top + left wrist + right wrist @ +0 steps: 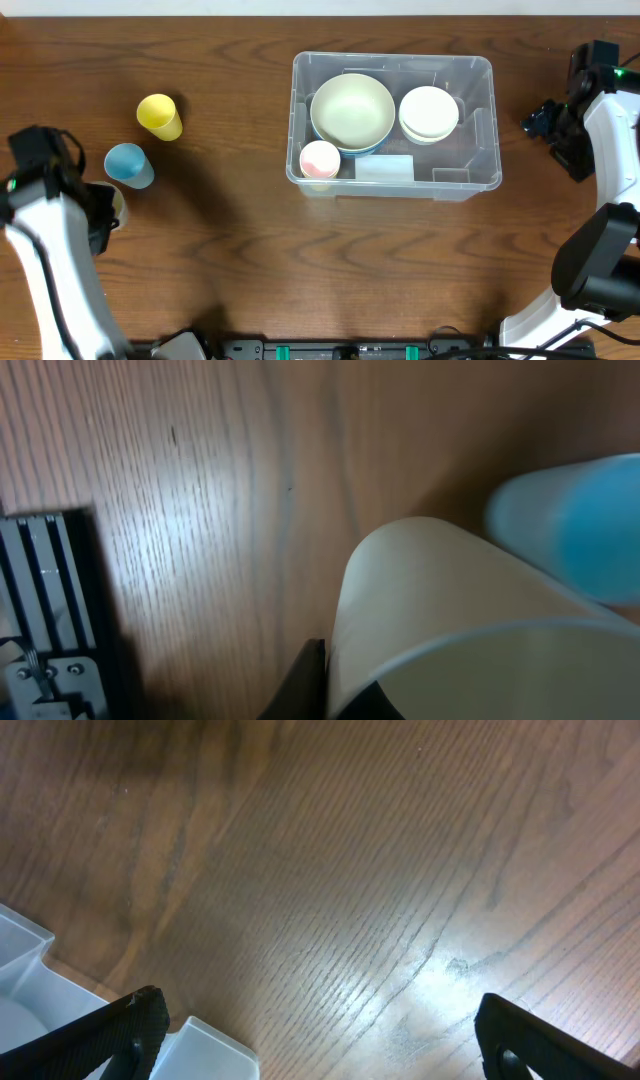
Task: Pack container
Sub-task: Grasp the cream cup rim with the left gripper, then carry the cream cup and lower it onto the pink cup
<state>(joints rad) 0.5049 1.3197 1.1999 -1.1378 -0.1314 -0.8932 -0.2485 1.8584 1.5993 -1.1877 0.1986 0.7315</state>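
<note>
The clear container sits right of the table's middle. It holds a large cream bowl, stacked white bowls, a pink cup and a clear lid-like piece. A yellow cup and a blue cup lie on the table at left. My left gripper is shut on a cream cup, one finger inside its rim and one outside, just below the blue cup. My right gripper is open and empty over bare table, right of the container's corner.
A black slotted fixture shows at the left edge of the left wrist view. The right arm stands at the right table edge. Wood table runs between the cups and the container.
</note>
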